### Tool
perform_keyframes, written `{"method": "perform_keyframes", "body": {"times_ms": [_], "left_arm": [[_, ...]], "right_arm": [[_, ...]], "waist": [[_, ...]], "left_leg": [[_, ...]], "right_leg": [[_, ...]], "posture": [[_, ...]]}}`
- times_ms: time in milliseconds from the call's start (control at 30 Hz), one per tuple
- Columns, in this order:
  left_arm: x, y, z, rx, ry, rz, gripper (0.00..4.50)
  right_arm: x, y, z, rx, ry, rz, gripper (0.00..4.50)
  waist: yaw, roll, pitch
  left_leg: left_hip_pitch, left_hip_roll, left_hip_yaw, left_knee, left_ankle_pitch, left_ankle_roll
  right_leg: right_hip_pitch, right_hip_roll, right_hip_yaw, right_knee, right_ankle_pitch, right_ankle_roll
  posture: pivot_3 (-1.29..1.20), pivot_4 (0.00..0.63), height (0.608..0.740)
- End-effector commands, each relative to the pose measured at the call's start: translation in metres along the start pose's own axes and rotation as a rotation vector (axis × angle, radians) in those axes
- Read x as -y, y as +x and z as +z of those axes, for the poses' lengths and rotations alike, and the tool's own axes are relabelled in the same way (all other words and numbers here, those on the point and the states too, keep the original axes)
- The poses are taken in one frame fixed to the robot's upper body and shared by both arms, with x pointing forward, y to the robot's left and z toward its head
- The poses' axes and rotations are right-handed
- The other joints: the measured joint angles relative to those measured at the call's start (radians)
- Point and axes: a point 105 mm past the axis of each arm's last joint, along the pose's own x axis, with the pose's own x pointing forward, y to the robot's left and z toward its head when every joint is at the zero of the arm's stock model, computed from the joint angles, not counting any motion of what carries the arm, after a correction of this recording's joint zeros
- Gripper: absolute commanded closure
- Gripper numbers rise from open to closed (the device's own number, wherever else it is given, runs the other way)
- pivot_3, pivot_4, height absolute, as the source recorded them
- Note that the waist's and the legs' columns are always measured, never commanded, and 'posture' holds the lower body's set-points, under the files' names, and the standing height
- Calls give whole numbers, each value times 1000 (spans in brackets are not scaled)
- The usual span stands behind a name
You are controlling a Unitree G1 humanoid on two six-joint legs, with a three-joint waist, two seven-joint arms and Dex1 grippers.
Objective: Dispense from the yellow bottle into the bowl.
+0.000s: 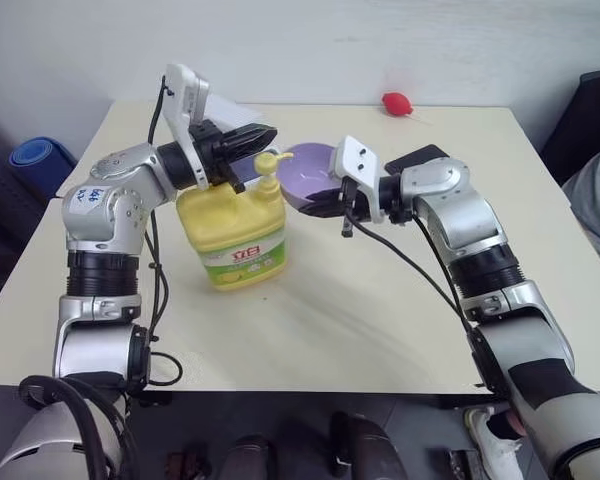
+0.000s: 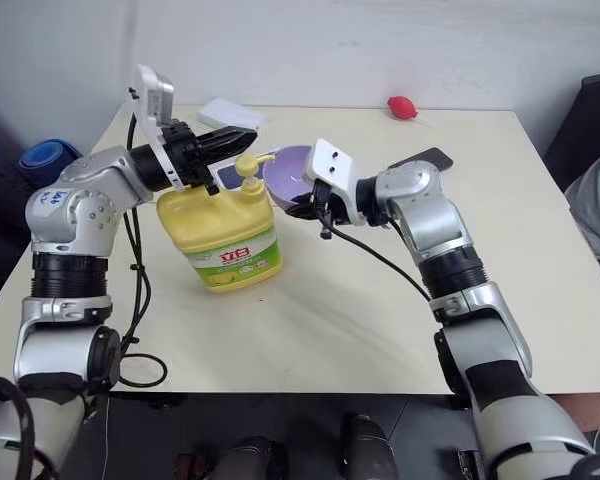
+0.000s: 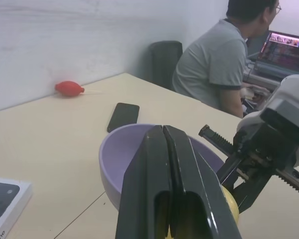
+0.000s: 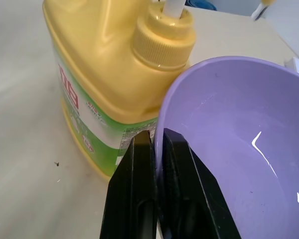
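Note:
The yellow bottle stands upright on the table, its green-white label facing me and its pump nozzle pointing toward the bowl. The lavender bowl is held tilted beside the pump, just right of the bottle. My right gripper is shut on the bowl's near rim, and a thin white streak lies inside the bowl. My left gripper is shut with nothing in it, its tips just above the pump head. In the left wrist view its fingers reach over the bowl.
A black phone and a red rubber bulb lie on the far side of the table. A white box sits at the back left. A seated person is beyond the table's right edge. A blue roll lies off the left side.

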Motion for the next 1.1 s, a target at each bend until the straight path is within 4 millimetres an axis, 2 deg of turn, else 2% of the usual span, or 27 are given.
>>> {"method": "perform_keyframes", "body": {"times_ms": [33,200,567,700,867,1100], "left_arm": [[10,-1,4,-21,45,-62,4483],[15,-2,0,-35,40,-90,4483],[13,-2,16,35,42,-82,4483],[14,-4,7,-10,40,-82,4483],[15,-6,-24,-145,24,-69,4483],[8,-8,-54,-255,-17,-14,4483]], "right_arm": [[4,-4,21,46,-68,-15,4500],[4,-5,25,49,-80,-12,4500],[3,-3,23,47,-73,-6,4500],[3,-3,23,48,-74,-6,4500],[2,-3,27,62,-87,-9,4500],[1,-2,34,73,-110,1,4500]], "waist": [[-1,0,0],[0,0,0],[0,0,0],[0,0,0],[-1,0,0],[1,0,0]], "left_leg": [[0,0,0,0,0,0],[0,0,0,0,0,0],[0,0,0,1,0,0],[0,0,0,1,0,0],[0,0,0,1,0,0],[1,0,0,4,0,0]], "right_leg": [[0,0,0,0,0,0],[0,0,0,0,0,0],[0,0,0,1,0,0],[0,0,0,1,0,0],[0,0,0,1,0,0],[1,0,1,4,0,0]], "posture": [[0,150,740],[0,150,740],[0,150,740],[0,150,740],[0,150,740],[0,150,740]]}}
